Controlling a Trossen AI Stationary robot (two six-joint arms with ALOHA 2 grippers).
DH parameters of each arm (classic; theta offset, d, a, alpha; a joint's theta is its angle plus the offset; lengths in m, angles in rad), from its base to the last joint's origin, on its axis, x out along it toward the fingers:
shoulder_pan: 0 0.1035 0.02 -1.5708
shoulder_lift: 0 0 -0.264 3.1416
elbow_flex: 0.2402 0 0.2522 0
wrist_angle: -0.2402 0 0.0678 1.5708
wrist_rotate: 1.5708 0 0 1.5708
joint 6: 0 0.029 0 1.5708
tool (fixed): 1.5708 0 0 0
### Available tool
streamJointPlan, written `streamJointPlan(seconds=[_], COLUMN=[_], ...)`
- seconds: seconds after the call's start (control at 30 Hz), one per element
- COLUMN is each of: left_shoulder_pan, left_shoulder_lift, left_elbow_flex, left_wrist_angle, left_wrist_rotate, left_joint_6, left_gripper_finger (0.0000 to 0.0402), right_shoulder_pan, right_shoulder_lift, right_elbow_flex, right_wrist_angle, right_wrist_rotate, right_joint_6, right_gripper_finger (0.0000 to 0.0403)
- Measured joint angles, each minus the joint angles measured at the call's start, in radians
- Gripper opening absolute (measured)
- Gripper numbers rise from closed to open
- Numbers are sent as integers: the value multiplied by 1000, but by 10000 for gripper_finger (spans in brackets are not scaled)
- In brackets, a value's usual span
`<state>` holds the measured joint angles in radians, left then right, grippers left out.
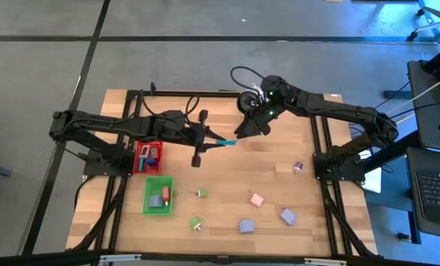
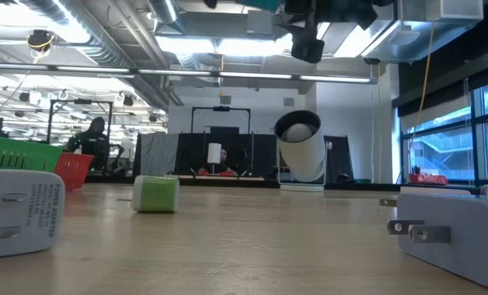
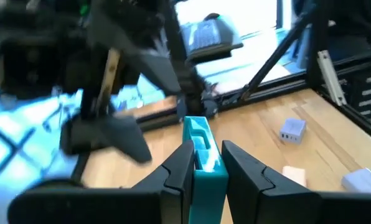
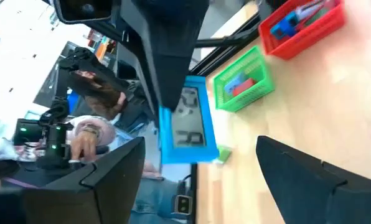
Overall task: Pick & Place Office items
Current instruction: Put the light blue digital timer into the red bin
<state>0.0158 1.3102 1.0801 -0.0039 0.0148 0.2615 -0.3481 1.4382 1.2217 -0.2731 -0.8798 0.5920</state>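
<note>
Trays: two mesh trays (image 1: pixel 148 157) (image 1: pixel 158 195) are set side by side near the table's (image 1: pixel 272 159) left edge, small items being held in each
Loose items: several pieces (image 1: pixel 257 199) (image 1: pixel 288 216) (image 1: pixel 246 225) are scattered over the table's right half, well apart
Grippers: left gripper (image 1: pixel 218 142) and right gripper (image 1: pixel 243 131) are met mid-table, a flat piece (image 1: pixel 225 141) being clamped by the left

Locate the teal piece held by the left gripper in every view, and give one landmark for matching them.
High view: teal piece above table centre, in the left gripper.
Low view: cannot tell; only arm parts at the top edge.
Left wrist view: clamped between the fingers.
Right wrist view: centre, right gripper open around it.
Landmark: green tray, also in the right wrist view.
</note>
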Motion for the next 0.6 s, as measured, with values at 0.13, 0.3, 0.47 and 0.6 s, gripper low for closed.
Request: streamJointPlan(seconds=[0.13,0.3,0.47,0.6], left_shoulder_pan=[5,23,26,26], left_shoulder_lift=[-48,-125,-171,-172], left_elbow_flex=[0,0,0,-8], left_wrist_angle=[-137,-454,-919,-1231], left_wrist_rotate=[-57,-84,-168,-217], left_joint_6=[-169,-387,-637,-869], left_gripper_finger=[64,64,64,64], right_shoulder_pan=[-34,-49,-50,-50], right_shoulder_lift=[-15,-19,-19,-19], right_elbow_flex=[0,0,0,0], right_wrist_angle=[-41,-42,-42,-43], right_wrist_rotate=[15,34,74,106], right_joint_6=[-77,-138,-179,-209], right_gripper_finger=[298,287,281,281])
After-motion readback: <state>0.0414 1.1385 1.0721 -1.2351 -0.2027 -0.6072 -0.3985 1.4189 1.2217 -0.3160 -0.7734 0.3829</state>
